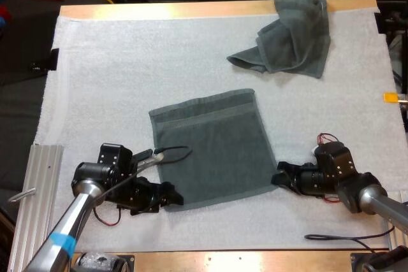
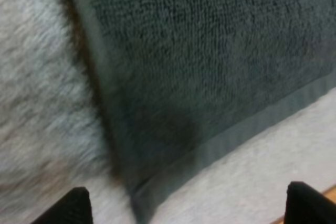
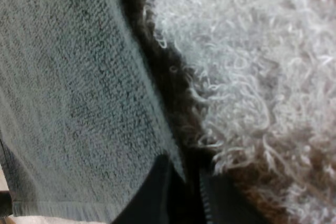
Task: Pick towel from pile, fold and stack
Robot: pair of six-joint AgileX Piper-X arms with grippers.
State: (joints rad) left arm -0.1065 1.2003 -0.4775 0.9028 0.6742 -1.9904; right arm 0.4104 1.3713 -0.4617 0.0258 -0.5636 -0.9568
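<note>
Left end effector moves low over the white mat, right at the near left corner of the flat towel. It is released: in its wrist view the two black fingertips stand well apart, and the towel's hemmed corner lies between them and just ahead, with neither tip pressing on it. From this end effector the dark grey-green cloth spreads forward and to the right, lying smooth and roughly square.

At the towel's near right corner sits the right end effector, down at mat level and pointing in toward the cloth. It is clenched on the towel: in its wrist view the fingers are drawn close together, with the hemmed edge running down into the narrow gap between them. The towel lies to one side of that edge and the mat's fuzzy pile to the other.

Well beyond the right end effector, near the far edge of the counter, the crumpled towel lies in a loose heap, apart from the flat one.
</note>
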